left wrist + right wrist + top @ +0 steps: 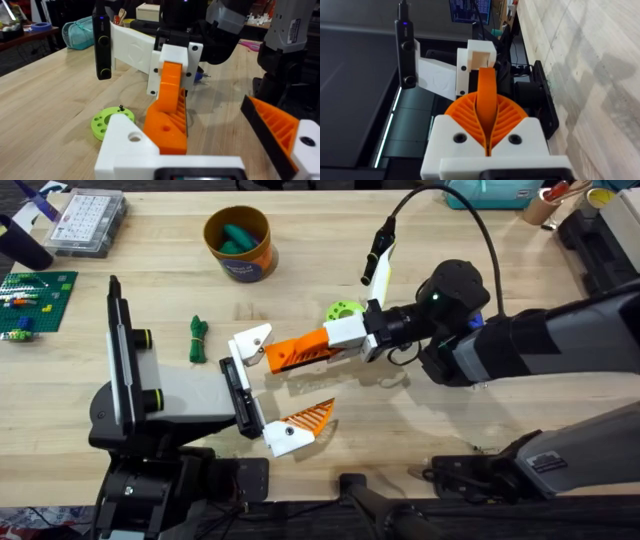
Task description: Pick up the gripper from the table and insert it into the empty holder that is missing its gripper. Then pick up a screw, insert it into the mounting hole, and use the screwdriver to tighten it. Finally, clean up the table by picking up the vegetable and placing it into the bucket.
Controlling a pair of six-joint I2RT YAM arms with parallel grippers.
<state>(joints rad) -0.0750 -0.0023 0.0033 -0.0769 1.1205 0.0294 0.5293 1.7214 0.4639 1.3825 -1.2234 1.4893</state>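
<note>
My right gripper [352,340] is clenched on the loose orange gripper [298,352], base end aimed at the empty white holder [250,340] on my left gripper [275,388], lined up for sliding in. Left gripper spread wide, held above the bench; its fitted finger [308,418] keeps clear. Lime-green disc [344,310] mid-bench. Vegetable [198,337] beside the left arm; bucket [240,242] toward the far edge. Blue screwdriver [406,47] lies on the bench behind the right wrist.

Lime-green disc [343,310], clear parts box [86,222], green baseplate [35,298].
</note>
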